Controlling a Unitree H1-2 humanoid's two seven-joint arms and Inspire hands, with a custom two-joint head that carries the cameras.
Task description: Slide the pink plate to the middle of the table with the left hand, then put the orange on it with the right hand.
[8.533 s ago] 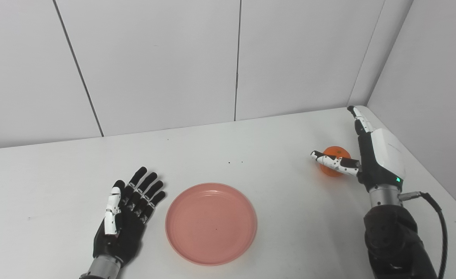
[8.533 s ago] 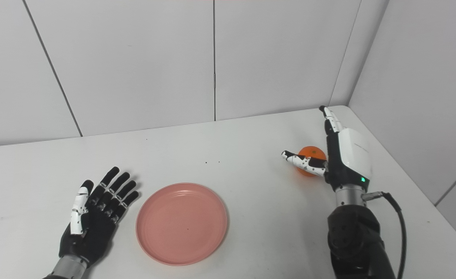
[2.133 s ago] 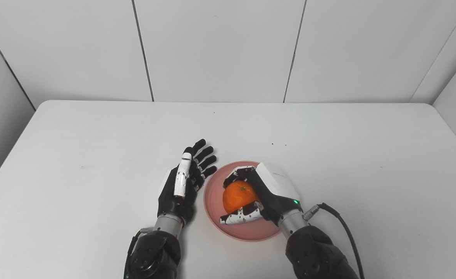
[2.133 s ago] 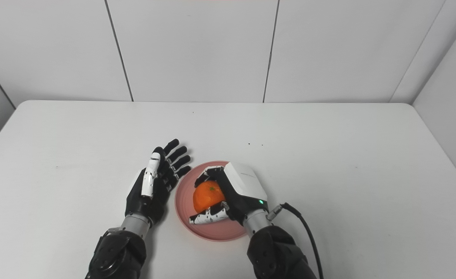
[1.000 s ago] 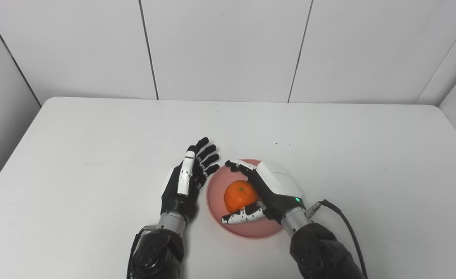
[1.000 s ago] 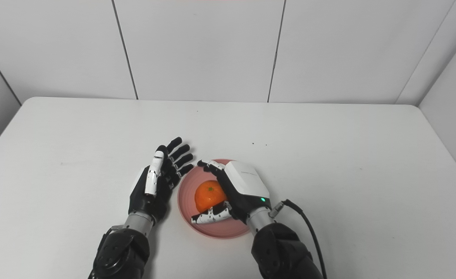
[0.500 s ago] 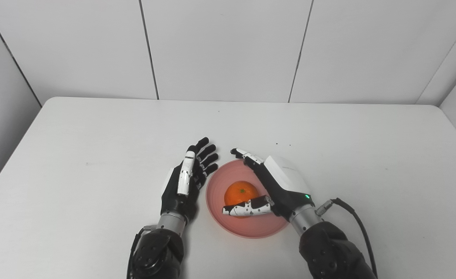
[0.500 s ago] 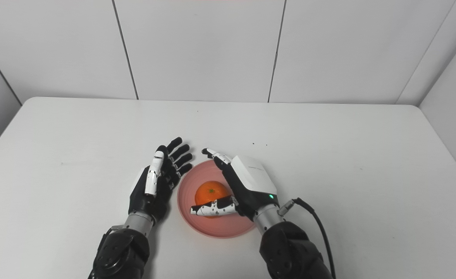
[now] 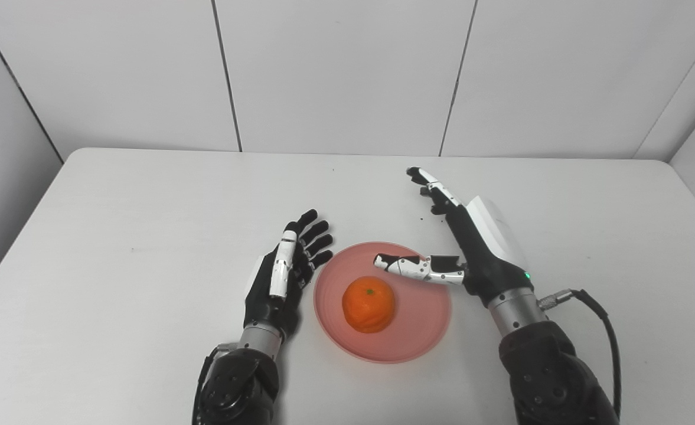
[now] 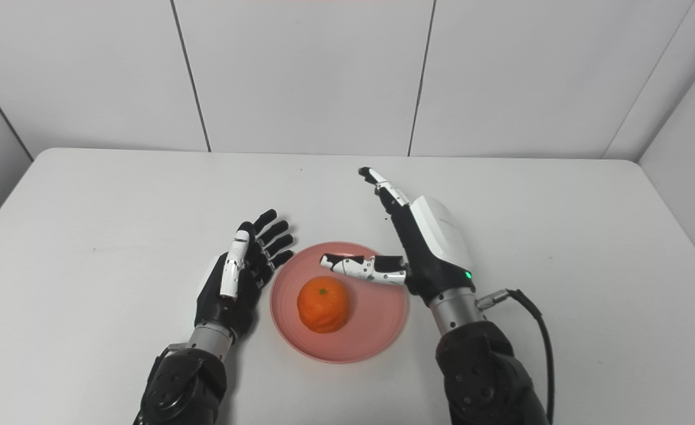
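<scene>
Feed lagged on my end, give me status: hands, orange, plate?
Left hand open, beside pink plate. Right hand open, holding nothing, thumb above the plate's far rim. Orange sitting on plate. Nothing in the way.

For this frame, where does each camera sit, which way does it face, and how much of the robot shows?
Left eye view: on the head, looking down and forward at the white table; both forearms, the left hand and the right hand show.
Right eye view: beside it, same aim, scene shifted left.
Shared: orange resting on the pink plate, both hands open, wall panels behind.
</scene>
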